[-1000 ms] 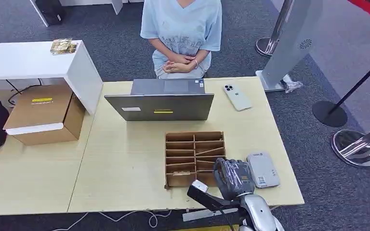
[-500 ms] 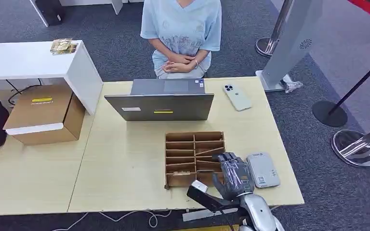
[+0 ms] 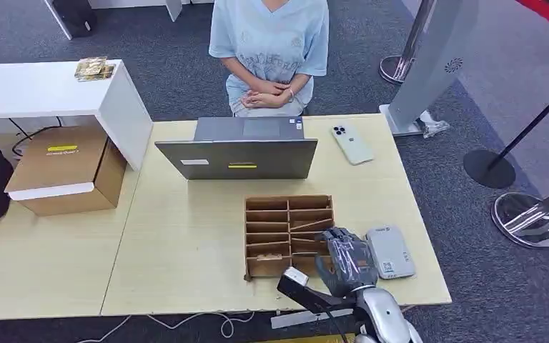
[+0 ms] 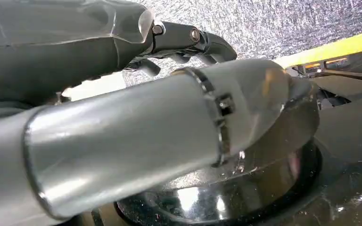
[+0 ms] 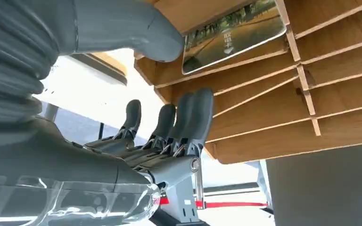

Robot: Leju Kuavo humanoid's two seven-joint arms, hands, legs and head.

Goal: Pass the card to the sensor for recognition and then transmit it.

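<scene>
The card [image 5: 233, 35] lies in a slot of the cardboard organizer [image 3: 289, 234], which we take as our landmark; we see its printed face from the right wrist, while the head view hides it. Our right hand [image 3: 344, 261] hovers at the organizer's near right corner, fingers [image 5: 188, 120] spread and holding nothing, thumb just beside the card. The sensor [image 3: 390, 252] rests on the tabletop [image 3: 186, 257] just right of the organizer. Our left hand [image 4: 75, 42] hangs with fingers open, empty.
</scene>
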